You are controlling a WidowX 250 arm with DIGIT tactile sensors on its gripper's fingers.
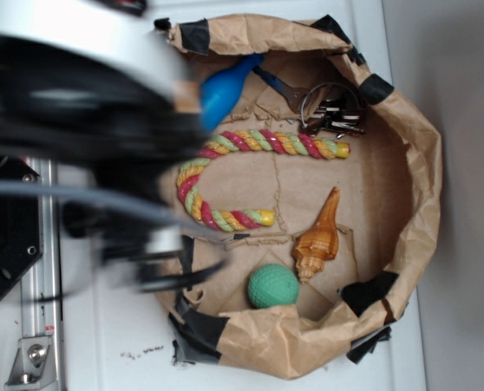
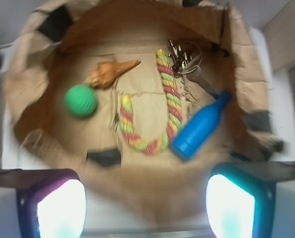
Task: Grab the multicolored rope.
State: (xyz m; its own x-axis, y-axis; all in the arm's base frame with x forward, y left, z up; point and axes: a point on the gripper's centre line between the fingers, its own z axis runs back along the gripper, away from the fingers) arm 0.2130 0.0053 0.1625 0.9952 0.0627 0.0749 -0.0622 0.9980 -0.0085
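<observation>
The multicolored rope (image 1: 266,140) lies bent in a U on the floor of a brown paper tray, twisted from pink-red, yellow and pale green strands. In the wrist view the rope (image 2: 170,94) sits well ahead of my gripper (image 2: 145,208), near the tray's middle. The two glowing pads (image 2: 60,208) stand far apart with only the tray's near wall between them, so the gripper is open and holds nothing. In the exterior view my arm (image 1: 79,106) is a dark blur left of the tray and covers part of the blue bottle.
A blue bottle (image 2: 199,128) lies just beside the rope's bend. A bunch of keys (image 2: 184,57) rests at one rope end. A tan shell (image 2: 110,73) and a green ball (image 2: 81,100) lie on the other side. Raised crumpled paper walls (image 1: 413,163) ring everything.
</observation>
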